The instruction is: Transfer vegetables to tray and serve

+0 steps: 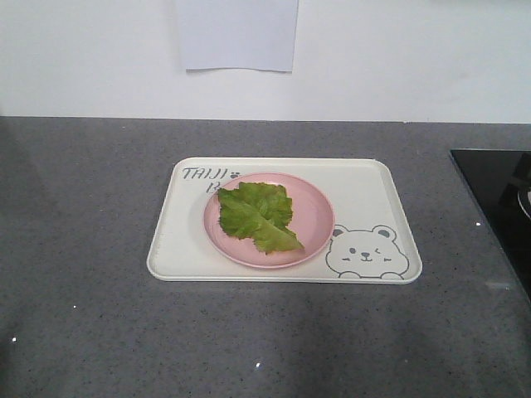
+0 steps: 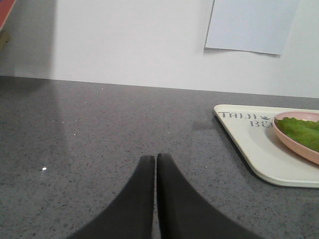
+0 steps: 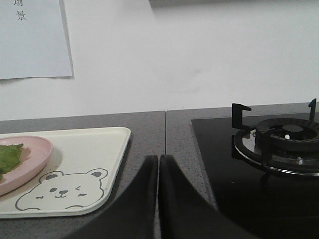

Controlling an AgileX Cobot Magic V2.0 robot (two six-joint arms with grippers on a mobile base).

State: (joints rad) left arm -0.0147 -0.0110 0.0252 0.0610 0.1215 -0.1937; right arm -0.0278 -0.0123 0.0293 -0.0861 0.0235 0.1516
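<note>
A green crinkly lettuce leaf (image 1: 257,215) lies on a round pink plate (image 1: 315,217) that stands on the cream-white bear tray (image 1: 365,186) in the middle of the grey counter. My left gripper (image 2: 156,158) is shut and empty, low over the counter to the left of the tray (image 2: 249,144); the leaf (image 2: 301,132) and plate (image 2: 294,142) show at that view's right edge. My right gripper (image 3: 158,158) is shut and empty over the counter just right of the tray (image 3: 94,149), with the plate (image 3: 30,159) and leaf (image 3: 9,157) at far left. Neither gripper shows in the front view.
A black glass hob (image 1: 498,191) with a gas burner (image 3: 281,137) lies at the counter's right, close to my right gripper. A white wall with a sheet of paper (image 1: 236,33) stands behind the counter. A seam (image 3: 165,132) runs across the counter.
</note>
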